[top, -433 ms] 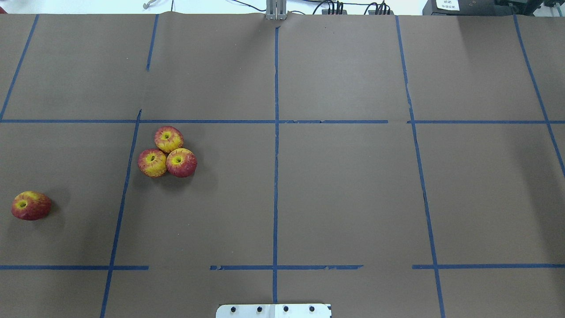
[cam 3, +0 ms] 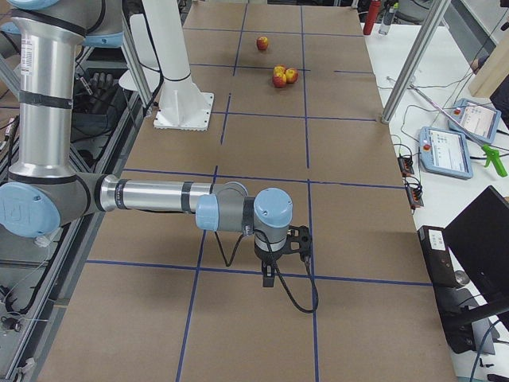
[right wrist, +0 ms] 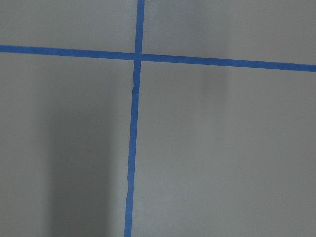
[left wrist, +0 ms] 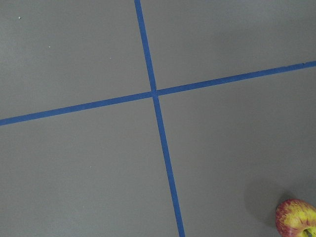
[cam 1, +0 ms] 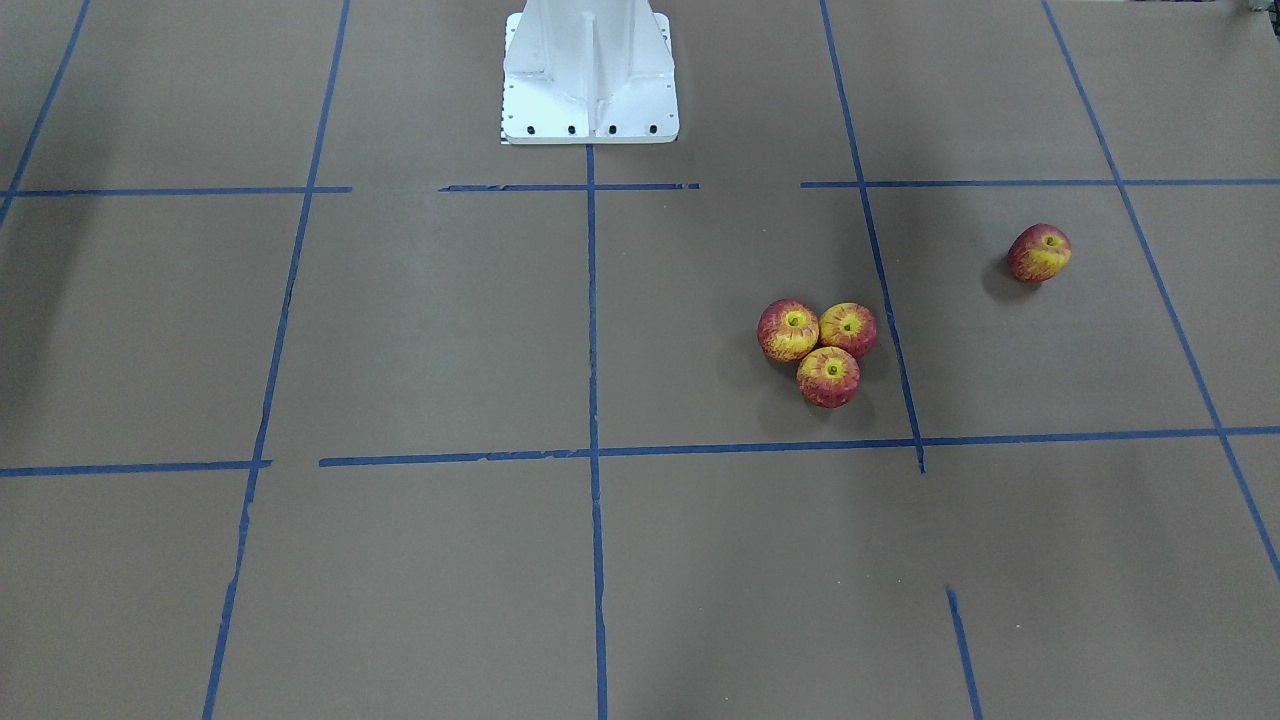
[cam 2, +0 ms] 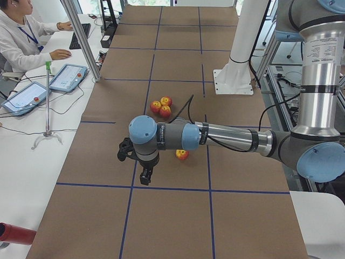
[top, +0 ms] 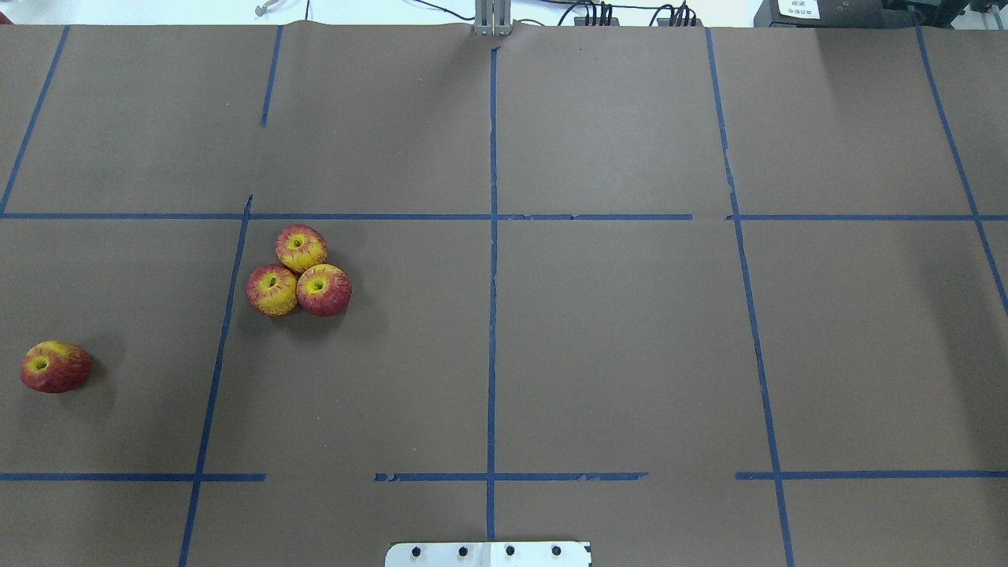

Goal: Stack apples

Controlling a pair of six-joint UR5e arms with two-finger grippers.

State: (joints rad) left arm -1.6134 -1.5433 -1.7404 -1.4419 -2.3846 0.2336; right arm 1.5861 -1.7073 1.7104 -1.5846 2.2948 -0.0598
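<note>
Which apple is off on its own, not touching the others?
The lone apple at the overhead view's far left, tipped so its dimple faces sideways. The other three apples touch in a cluster, dimples up.

Blue tape lines [right wrist: 136, 57] cross on the brown table paper [right wrist: 222, 148].

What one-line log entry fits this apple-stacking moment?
stack: none yet | three apples: touching cluster | fourth apple: alone | left gripper: near fourth apple, state unclear | right gripper: away from apples, state unclear
</note>
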